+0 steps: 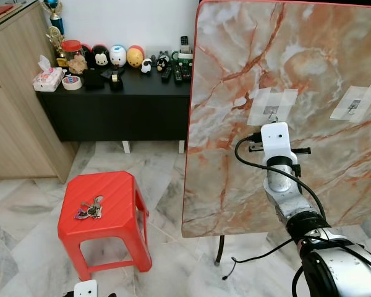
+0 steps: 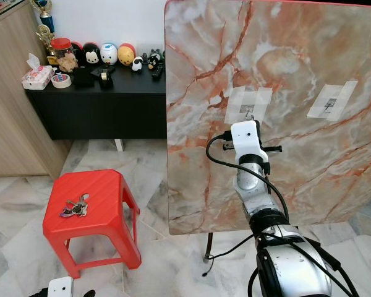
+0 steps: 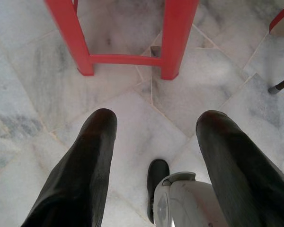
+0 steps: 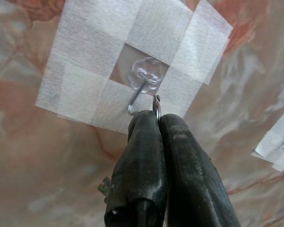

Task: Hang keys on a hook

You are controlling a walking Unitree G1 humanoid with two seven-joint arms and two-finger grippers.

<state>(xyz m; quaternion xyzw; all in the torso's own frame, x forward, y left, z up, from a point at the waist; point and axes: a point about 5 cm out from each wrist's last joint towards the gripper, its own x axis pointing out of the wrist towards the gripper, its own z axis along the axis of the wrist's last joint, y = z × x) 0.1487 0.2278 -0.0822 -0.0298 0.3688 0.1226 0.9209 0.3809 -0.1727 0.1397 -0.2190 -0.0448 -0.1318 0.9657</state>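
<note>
Right gripper [image 4: 157, 118] pinches a key ring [image 4: 156, 105] shut just beside the taped hook [image 4: 138, 92] on the marble board [image 1: 235, 55], lining it up for hanging; another bunch of keys [image 1: 89, 208] waits on the red stool [image 1: 111, 185], left.

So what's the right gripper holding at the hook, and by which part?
The right gripper is shut on a thin metal key ring, pinched at its lower edge beside the taped hook. The left gripper holds nothing.

Key ring [image 4: 156, 105]: thin metal loop pinched in my right gripper [image 4: 159, 118], just beside the hook.
Hook [image 4: 141, 90]: clear, taped to marble board.
Keys [image 1: 89, 209]: bunch lying flat on red stool.
</note>
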